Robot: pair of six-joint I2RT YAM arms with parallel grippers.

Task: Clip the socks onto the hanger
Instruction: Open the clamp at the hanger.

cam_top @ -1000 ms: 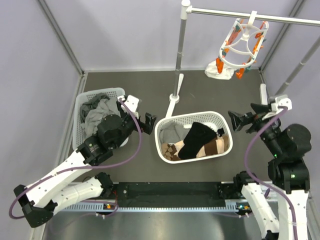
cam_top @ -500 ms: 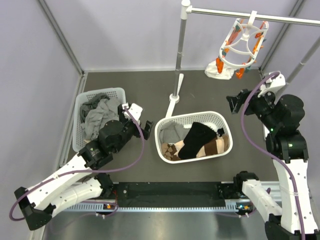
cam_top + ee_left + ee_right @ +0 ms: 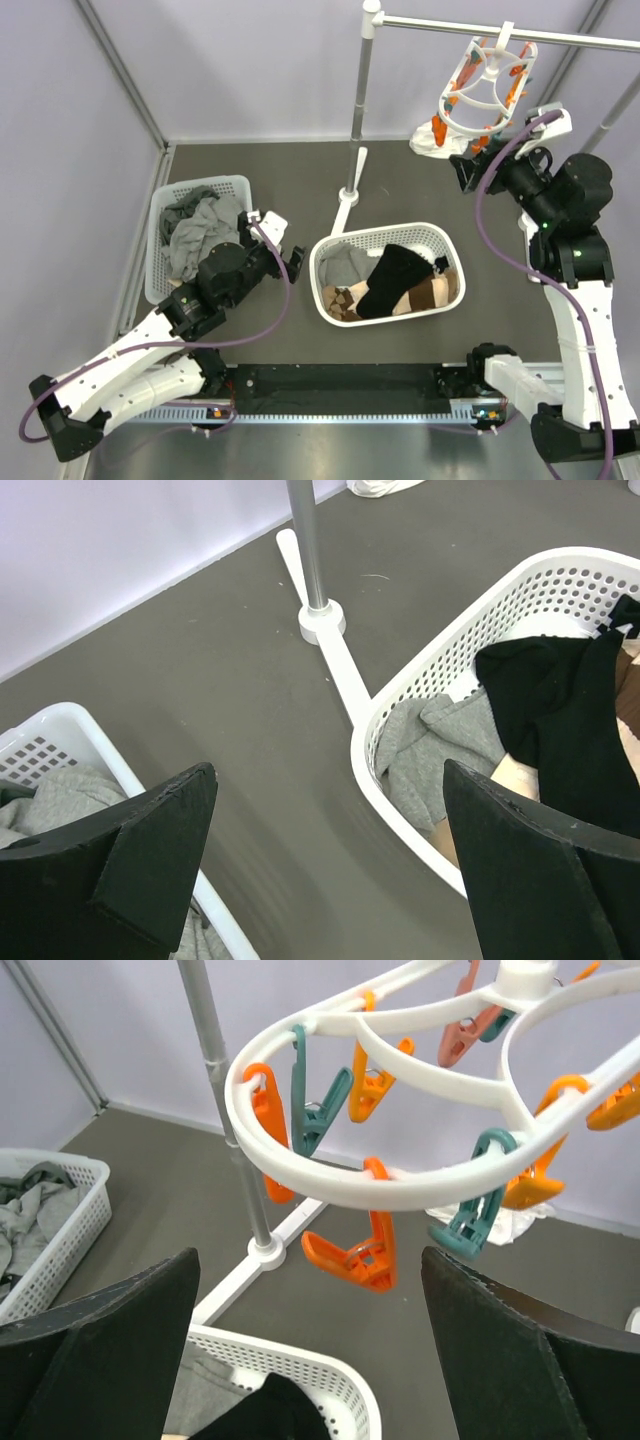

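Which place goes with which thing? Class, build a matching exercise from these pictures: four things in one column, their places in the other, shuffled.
Things
1 hanger
2 black sock
3 heap of grey garments
4 right gripper

Places
A in the left basket
B raised close to the hanger
C hooked on the rail
D in the middle basket

Pairs: 1-C, 2-D, 3-A, 4-B
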